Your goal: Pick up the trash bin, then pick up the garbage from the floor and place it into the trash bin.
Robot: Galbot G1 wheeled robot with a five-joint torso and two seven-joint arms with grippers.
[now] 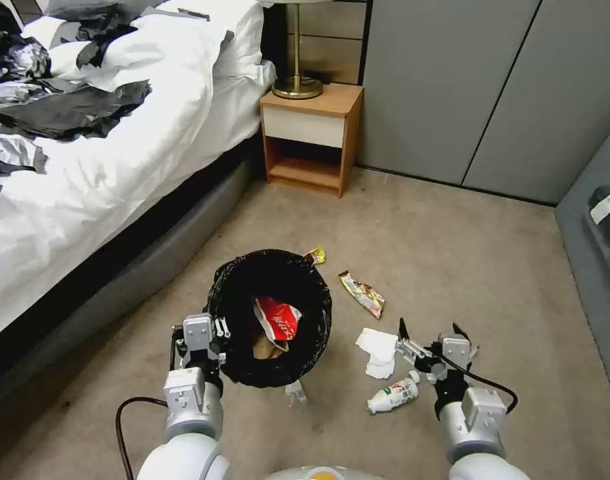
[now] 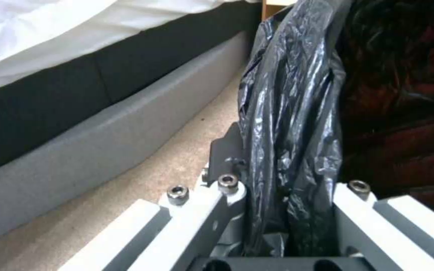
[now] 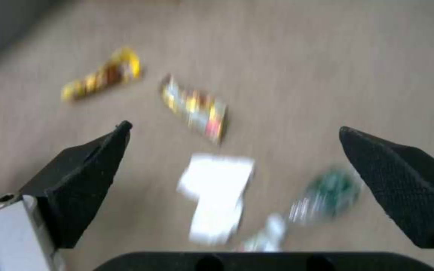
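gripping the bin rim at lower centre, the left gripper waits while the right gripper hangs open, nearer the tissue just to its left, bottle lying below.

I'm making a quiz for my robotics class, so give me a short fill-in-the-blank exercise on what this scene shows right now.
1. The left tool is shut on the black-lined rim of the ____.
2. The right tool hangs over the litter with its fingers ____.
3. Between the white tissue and the right tool lies a small ____ on its side.
4. A brass lamp base stands on the wooden ____.

Missing words: trash bin; open; bottle; nightstand
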